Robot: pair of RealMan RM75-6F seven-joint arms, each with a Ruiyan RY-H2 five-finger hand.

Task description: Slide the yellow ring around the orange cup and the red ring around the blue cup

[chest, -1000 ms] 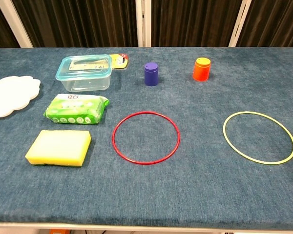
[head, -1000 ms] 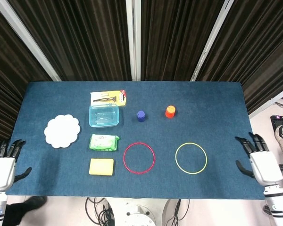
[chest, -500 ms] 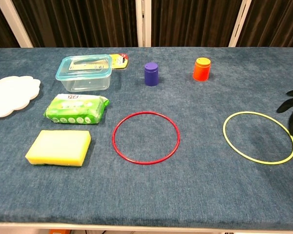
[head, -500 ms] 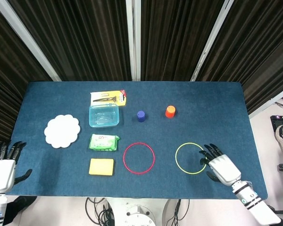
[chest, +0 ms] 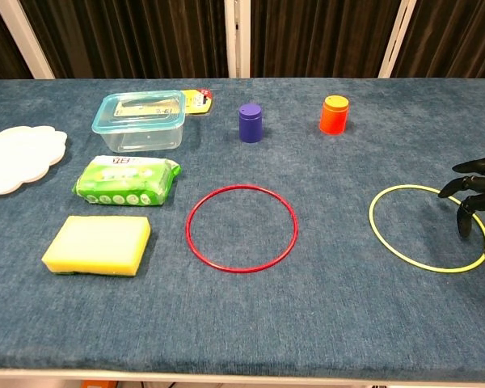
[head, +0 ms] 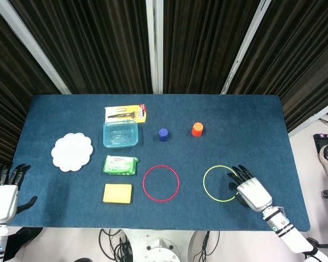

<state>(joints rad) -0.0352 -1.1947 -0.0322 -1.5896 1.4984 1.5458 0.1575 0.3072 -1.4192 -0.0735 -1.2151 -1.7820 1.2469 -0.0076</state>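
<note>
Yellow ring [head: 221,183] lies flat under the right hand [head: 246,189], whose fingers are spread and empty. Close the fingers on its right edge, then lift it toward the orange cup [head: 197,129].

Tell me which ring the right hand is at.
The yellow ring: the right hand has its fingertips over that ring's right edge. The red ring lies apart, further left.

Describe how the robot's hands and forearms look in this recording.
Both hands, left hand and right hand, have white shell backs with black fingers. The right forearm is white with dark bands at the wrist. No loose cables are visible on either.
</note>
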